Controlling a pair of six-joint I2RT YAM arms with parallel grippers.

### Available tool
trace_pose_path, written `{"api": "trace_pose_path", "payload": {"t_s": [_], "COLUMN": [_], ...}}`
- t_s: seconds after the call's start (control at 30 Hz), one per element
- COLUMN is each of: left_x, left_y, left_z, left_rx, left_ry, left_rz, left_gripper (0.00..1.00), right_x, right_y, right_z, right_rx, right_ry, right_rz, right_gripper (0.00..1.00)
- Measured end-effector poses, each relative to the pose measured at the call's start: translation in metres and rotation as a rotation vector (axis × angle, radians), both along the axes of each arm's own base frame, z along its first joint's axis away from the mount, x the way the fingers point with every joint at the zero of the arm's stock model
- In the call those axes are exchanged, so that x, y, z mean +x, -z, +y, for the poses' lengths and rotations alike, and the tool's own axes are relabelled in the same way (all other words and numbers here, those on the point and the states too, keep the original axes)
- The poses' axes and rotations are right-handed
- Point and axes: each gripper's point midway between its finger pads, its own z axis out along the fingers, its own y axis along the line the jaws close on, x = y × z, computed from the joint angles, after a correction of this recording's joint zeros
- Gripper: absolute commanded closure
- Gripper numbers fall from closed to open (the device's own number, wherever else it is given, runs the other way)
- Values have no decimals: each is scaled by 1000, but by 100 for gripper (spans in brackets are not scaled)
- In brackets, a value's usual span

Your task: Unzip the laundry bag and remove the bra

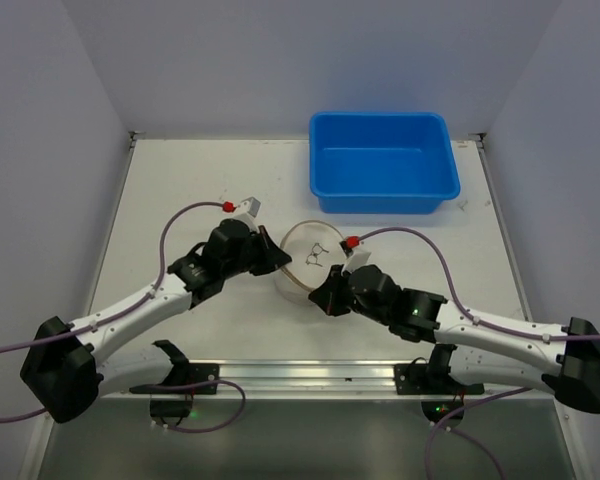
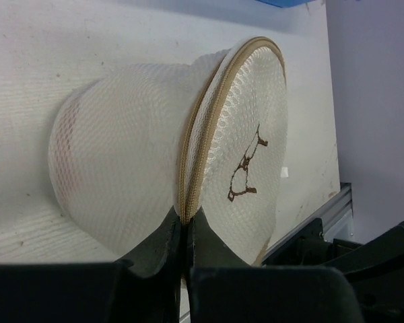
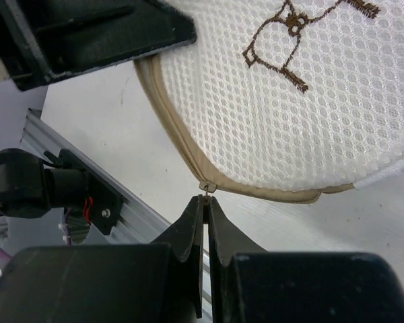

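The laundry bag (image 1: 308,258) is a white mesh drum with a tan zipper band and a small bra outline on its round top. It lies tilted at mid-table between both arms. My left gripper (image 2: 186,217) is shut on the tan zipper band (image 2: 190,161) at the bag's left rim; in the top view it (image 1: 278,262) touches the bag. My right gripper (image 3: 207,200) is shut on the metal zipper pull (image 3: 207,186) at the bag's near rim; in the top view it (image 1: 323,291) sits just below the bag. The bra is hidden inside.
A big blue plastic tub (image 1: 382,162) stands at the back right, empty. The aluminium rail (image 1: 300,378) runs along the near edge between the arm bases. White walls close in the left, right and back sides.
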Motion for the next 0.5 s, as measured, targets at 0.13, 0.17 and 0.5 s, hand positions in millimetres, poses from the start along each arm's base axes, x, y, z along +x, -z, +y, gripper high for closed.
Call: {"api": "trace_pose_path", "payload": {"t_s": [0.13,0.17,0.5], "left_x": [13,16,48], "left_y": [3,2,-40], "left_z": [-5,-9,-19], "left_rx": [33,43,56], "left_ry": [25,41,51], "left_rz": [8,8,-93], "left_gripper": [100,99,2], "right_x": [0,1,7], "right_y": [-8,-9,-9], "right_z": [-8,-9,3], "right_rx": [17,19,-12], "right_ry": [17,24,12], "right_rz": [-20,-26,-22], "right_gripper": [100,100,100]}}
